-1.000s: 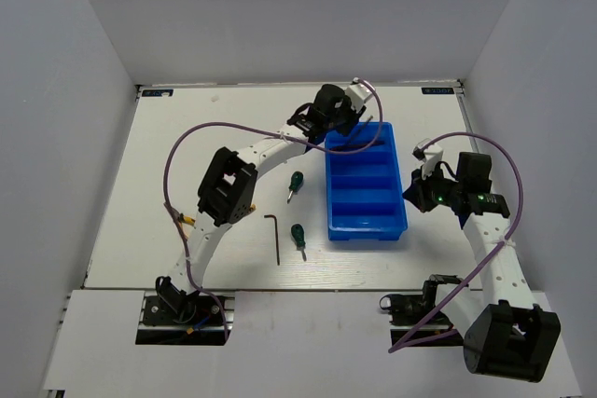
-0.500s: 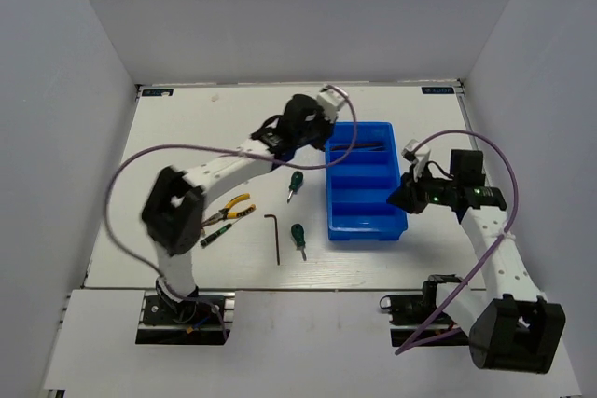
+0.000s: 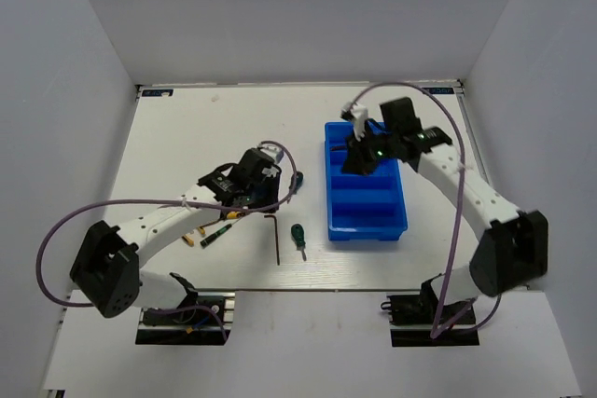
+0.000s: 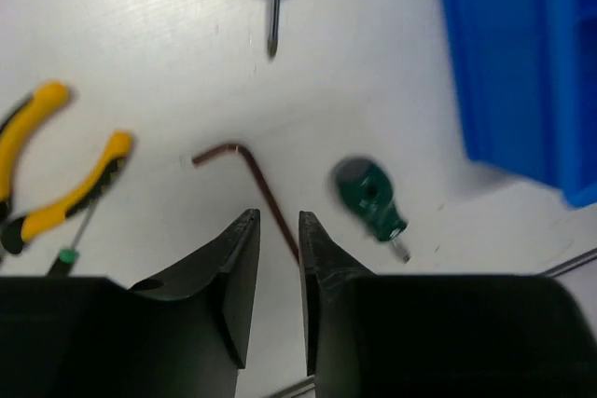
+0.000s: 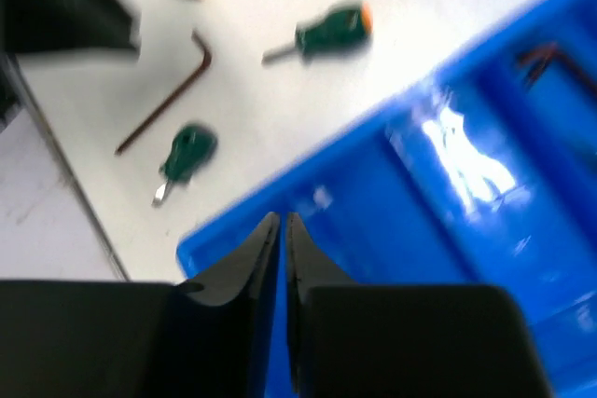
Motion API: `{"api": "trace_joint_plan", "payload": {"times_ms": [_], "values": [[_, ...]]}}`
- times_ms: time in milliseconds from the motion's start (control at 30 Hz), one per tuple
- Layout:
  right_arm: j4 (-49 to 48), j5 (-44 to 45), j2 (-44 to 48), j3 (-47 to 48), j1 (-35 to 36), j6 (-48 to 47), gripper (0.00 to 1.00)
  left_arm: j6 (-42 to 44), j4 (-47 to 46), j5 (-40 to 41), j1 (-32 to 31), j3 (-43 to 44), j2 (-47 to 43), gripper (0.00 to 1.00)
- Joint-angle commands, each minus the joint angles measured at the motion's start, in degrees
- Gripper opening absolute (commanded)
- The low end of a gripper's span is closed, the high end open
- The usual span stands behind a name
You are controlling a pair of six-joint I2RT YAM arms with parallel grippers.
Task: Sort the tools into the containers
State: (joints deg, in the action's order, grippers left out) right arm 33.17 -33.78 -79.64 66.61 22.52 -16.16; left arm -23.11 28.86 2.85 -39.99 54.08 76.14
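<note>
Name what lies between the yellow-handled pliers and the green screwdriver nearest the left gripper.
A dark L-shaped hex key lies flat between the pliers and that screwdriver. The left wrist view shows it plainly.

The white and black left robot arm [image 3: 154,226] sticks its elbow out to the left. From there it reaches across toward the middle, low and almost flat. Its black two-finger left gripper [image 4: 277,223] points down. The two fingers [image 4: 233,277] are a little way apart and hold nothing. The white and black right robot arm [image 3: 466,188] sticks its elbow out to the right, then reaches far forward and in. Its black two-finger right gripper [image 5: 283,221] points down too. Those fingers are pressed almost together and are empty.
</note>
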Motion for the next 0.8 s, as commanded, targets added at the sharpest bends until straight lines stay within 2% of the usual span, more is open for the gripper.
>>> {"api": "trace_joint_plan", "payload": {"times_ms": [0, 67, 100, 133, 167, 200, 233, 267, 300, 333, 367, 467, 567, 767], "values": [[2.5, 7.0, -6.7, 10.5, 5.4, 6.3, 0.10, -4.4, 5.7, -1.5, -1.7, 0.4, -3.0, 0.34], [5.2, 7.3, -10.5, 16.4, 10.0, 7.4, 0.05, -5.0, 8.0, 4.6, -2.2, 0.4, -6.9, 0.34], [6.3, 8.7, -13.0, 17.8, 11.2, 8.1, 0.05, -6.2, 8.9, 12.2, -2.2, 0.4, -9.6, 0.37], [8.1, 9.5, -15.6, 20.4, 12.7, 9.7, 0.05, -6.2, 8.9, 16.1, -1.3, -0.7, -12.8, 0.44], [8.1, 10.1, -16.6, 21.7, 17.2, 11.0, 0.11, -6.2, 8.9, 19.4, -0.6, -1.3, -19.9, 0.53], [8.1, 12.5, -18.7, 22.2, 18.8, 14.5, 0.13, -6.2, 8.9, 27.0, -0.6, -2.0, -23.3, 0.73], [7.8, 15.6, -21.0, 22.6, 20.2, 15.6, 0.15, -5.2, 8.9, 30.5, -0.6, -3.1, -26.4, 0.79], [7.7, 17.4, -22.1, 22.9, 24.3, 17.2, 0.22, -5.2, 8.9, 33.4, -0.6, -3.6, -29.2, 0.84], [7.4, 20.3, -24.3, 23.1, 25.7, 18.4, 0.24, -4.6, 8.9, 38.9, -0.6, -4.2, -33.9, 0.91], [7.2, 23.0, -26.2, 23.0, 26.6, 21.8, 0.24, -4.0, 9.9, 41.0, -0.6, -4.7, -36.0, 0.91], [6.3, 24.4, -26.7, 22.3, 29.3, 23.3, 0.30, -4.0, 11.0, 43.0, -0.6, -5.6, -37.8, 0.91], [4.7, 28.7, -28.9, 20.9, 32.2, 28.6, 0.38, -2.4, 11.7, 46.6, -0.6, -8.5, -45.2, 0.92], [5.0, 30.5, -30.3, 21.1, 33.6, 31.2, 0.38, 1.8, 6.5, 45.8, -0.6, -11.3, -53.3, 0.92], [5.4, 30.4, -35.5, 22.2, 36.4, 34.0, 0.38, 4.4, 2.9, 45.8, -0.6, -13.3, -59.5, 0.91]]}}
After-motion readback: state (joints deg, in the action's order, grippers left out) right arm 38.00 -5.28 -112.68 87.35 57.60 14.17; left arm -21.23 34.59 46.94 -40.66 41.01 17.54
